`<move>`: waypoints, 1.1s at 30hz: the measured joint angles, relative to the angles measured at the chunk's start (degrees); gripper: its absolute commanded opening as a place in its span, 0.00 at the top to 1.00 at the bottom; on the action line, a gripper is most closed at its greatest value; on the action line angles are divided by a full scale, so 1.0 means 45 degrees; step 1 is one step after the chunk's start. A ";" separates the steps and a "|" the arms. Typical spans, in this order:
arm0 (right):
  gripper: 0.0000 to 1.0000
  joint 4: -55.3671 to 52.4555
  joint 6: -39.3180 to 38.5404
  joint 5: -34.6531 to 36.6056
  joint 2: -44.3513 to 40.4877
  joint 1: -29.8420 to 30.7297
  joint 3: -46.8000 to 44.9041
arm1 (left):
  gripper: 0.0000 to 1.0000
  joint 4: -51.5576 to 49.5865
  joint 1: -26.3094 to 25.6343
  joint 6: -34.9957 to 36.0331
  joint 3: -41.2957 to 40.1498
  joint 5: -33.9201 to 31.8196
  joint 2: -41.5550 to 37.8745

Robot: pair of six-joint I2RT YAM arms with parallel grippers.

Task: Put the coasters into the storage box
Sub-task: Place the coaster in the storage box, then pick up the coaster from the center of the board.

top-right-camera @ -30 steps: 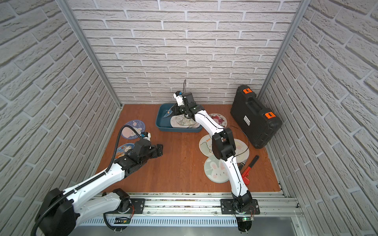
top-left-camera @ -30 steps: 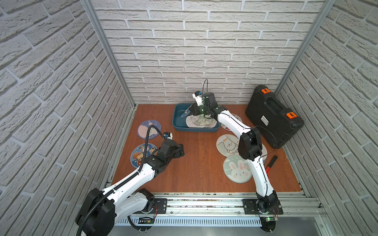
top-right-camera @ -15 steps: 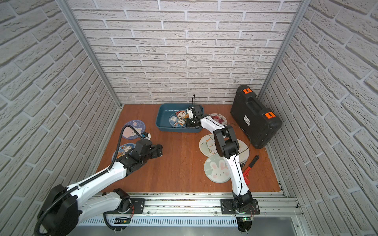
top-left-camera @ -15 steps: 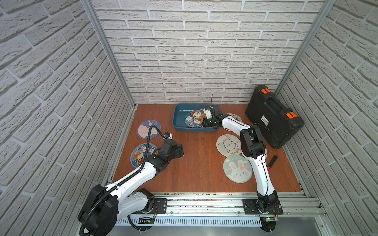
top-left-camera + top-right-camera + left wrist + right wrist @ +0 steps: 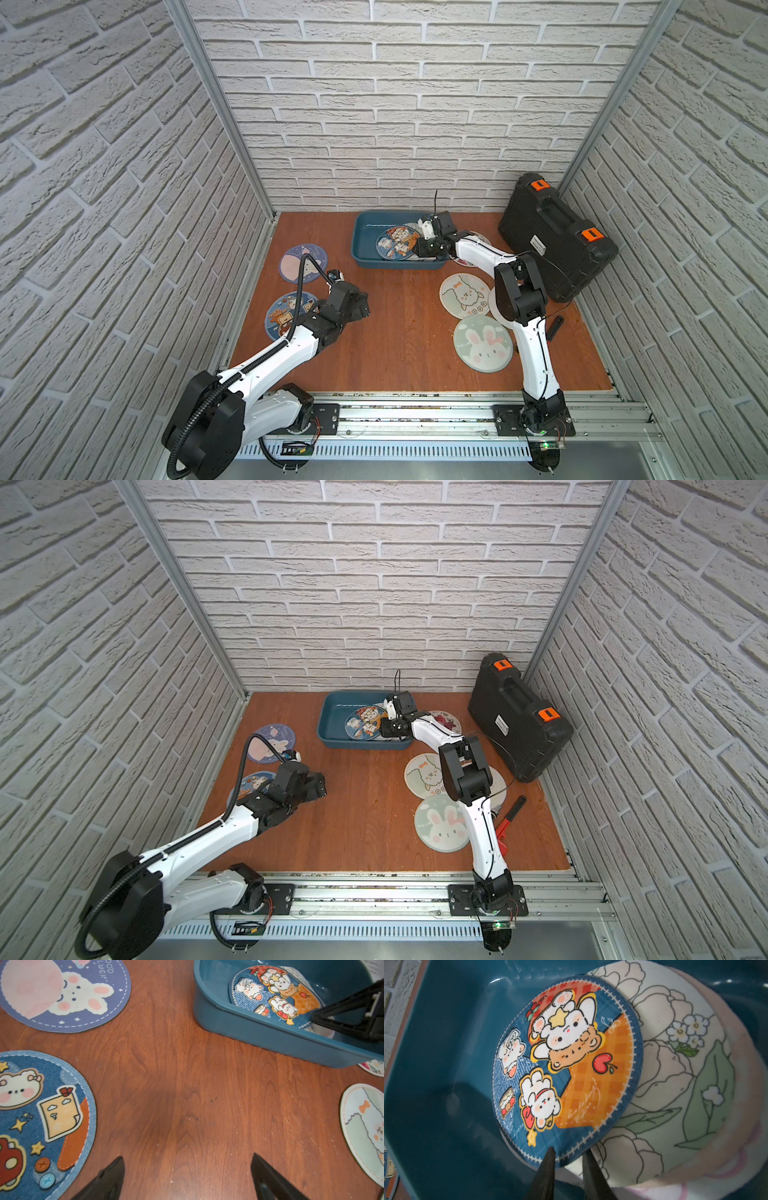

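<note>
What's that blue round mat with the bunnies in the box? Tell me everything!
The blue coaster is a thin round mat, fabric-looking, denim-blue with white stitching round its rim. It shows white bunnies, a brown bear, a yellow star, a red apple and an orange checked patch. It lies picture-up in the teal storage box, partly on a flower-printed coaster. The right gripper straddles its rim, jaws slightly apart.

Pale coaster (image 5: 497, 781) mostly hidden behind right arm (image 5: 465, 771), rose coaster (image 5: 449, 721) partly covered, tool (image 5: 556, 325) half hidden.
</note>
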 measured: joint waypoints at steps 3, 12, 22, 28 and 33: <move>0.61 0.0000 -0.0010 0.0029 -0.0593 -0.0010 -0.0549 | 0.06 -0.0209 0.0083 -0.0180 -0.0005 -0.0117 0.0000; 0.00 0.0583 -0.0155 -0.0384 -0.3575 -0.0015 -0.2783 | 0.05 -0.1015 0.0933 -0.0228 0.0296 -0.0287 0.0039; 0.00 0.0903 -0.0525 -0.0622 -0.5877 0.0219 -0.4979 | 0.05 -0.2050 0.2069 -0.0248 0.1506 -0.0442 0.0617; 0.00 0.0593 -0.0889 0.0364 -0.6479 0.0899 -0.5911 | 0.06 -0.2895 0.2667 -0.0656 0.1773 -0.0889 0.1307; 0.00 0.0578 -0.0986 0.1438 -0.7164 0.1379 -0.6790 | 0.06 -0.3507 0.3225 -0.0933 0.1928 -0.1151 0.2142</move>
